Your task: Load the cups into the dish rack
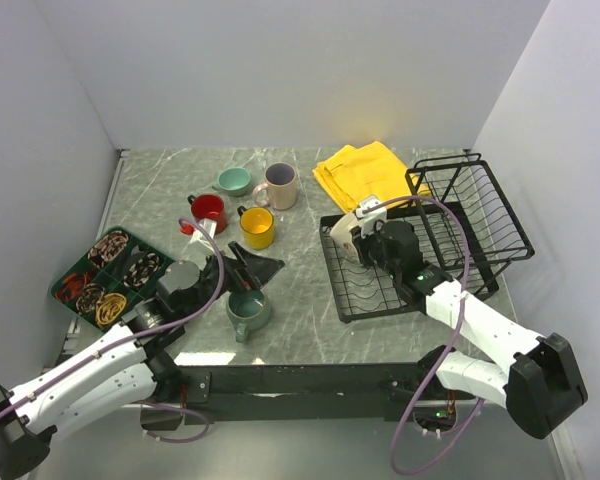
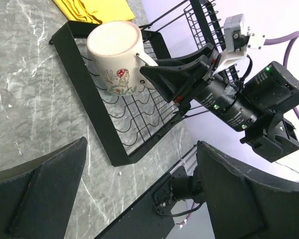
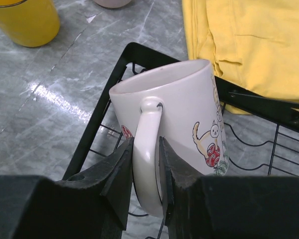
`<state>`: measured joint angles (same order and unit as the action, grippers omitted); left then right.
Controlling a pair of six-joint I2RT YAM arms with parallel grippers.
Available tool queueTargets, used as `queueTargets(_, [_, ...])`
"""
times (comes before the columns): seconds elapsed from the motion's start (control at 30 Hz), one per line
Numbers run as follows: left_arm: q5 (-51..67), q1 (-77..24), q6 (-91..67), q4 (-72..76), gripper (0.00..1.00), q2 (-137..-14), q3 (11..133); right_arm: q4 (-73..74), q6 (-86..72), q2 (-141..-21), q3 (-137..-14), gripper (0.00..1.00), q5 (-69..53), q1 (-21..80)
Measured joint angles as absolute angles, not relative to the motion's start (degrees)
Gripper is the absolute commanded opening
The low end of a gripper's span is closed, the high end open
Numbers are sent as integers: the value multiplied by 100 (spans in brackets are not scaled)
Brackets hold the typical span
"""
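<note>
My right gripper (image 3: 146, 149) is shut on the handle of the cream mug (image 3: 179, 109), which has a cat picture. It holds the mug over the far left corner of the black wire dish rack (image 1: 450, 250). The mug's open cream end faces up in the left wrist view (image 2: 114, 55). I cannot tell whether it touches the tines. My left gripper (image 1: 252, 268) is open and empty, just beyond the grey-teal mug (image 1: 248, 312). The red mug (image 1: 209, 211), yellow mug (image 1: 257, 227), beige-pink mug (image 1: 278, 185) and small teal cup (image 1: 234, 180) stand at the middle back.
A yellow cloth (image 1: 365, 172) lies behind the rack's flat tray. A dark green compartmented tray (image 1: 107, 275) with small items sits at the left edge. The rack's raised basket (image 1: 475, 205) is at the right. White walls close in on three sides.
</note>
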<state>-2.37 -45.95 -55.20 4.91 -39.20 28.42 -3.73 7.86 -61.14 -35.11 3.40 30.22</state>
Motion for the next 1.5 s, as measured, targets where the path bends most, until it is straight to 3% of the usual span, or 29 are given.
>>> queueTargets(0.67, [-233,-4595,-5518,493,96,-3913,2842,880,729,-5881,-3570,33,255,2956])
queueTargets(0.9, [-233,-4595,-5516,489,96,-3935,2842,1555,705,-5896,-3675,41,185,2895])
queueTargets(1.5, [-176,-4595,-5492,497,96,-4045,2928,2558,972,-5776,-3951,37,128,2578])
